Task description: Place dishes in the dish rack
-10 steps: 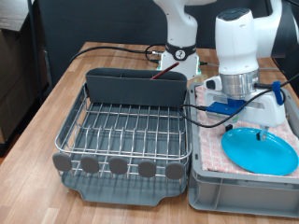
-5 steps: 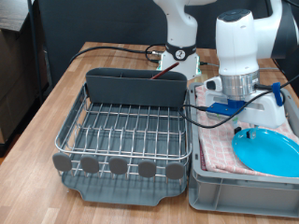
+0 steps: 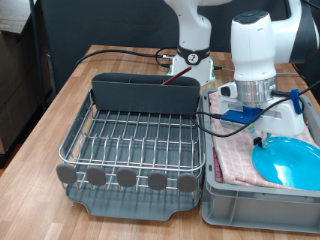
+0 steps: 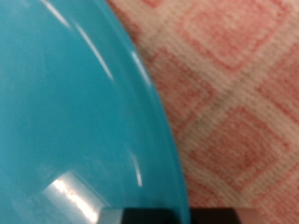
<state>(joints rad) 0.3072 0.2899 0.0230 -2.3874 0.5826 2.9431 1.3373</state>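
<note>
- Blue plate [image 3: 291, 162] has slid toward lower right of the exterior view over the last second, one edge now lifted off the pink checked cloth [image 3: 232, 150] in the crate [image 3: 215, 200]. I read that as the pickup under way; nothing delivered yet.
- Rack [image 3: 130, 140], centre-left, holds no dishes I can see.
- Arm stands upright over the crate, wrist pointing down; gripper [image 3: 262, 138] low at the plate's upper-left rim.
- Fingers: nearly shut; wrist view shows only plate [image 4: 75, 112] and cloth [image 4: 238, 84].
</note>
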